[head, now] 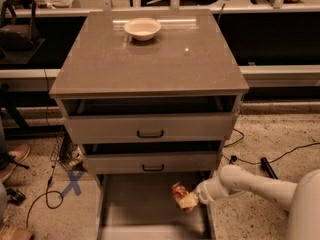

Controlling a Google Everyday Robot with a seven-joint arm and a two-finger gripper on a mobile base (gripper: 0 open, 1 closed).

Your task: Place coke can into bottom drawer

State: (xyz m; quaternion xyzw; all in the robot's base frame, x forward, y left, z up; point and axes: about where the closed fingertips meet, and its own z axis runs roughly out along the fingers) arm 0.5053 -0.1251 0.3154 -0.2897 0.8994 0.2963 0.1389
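The coke can [178, 192] is a small red can, tilted, held in my gripper [186, 200] over the right part of the bottom drawer [135, 204]. The drawer is pulled out at the foot of the cabinet and shows a flat grey floor with low side walls. My white arm [250, 184] reaches in from the lower right. The gripper is shut on the can, just above the drawer floor.
The cabinet [150, 59] has a brown top with a white bowl [142, 28] near the back. Two grey drawer fronts with black handles [150, 133] sit above the open drawer. Cables [55, 184] and a blue floor cross lie at left, a shoe [12, 159] at far left.
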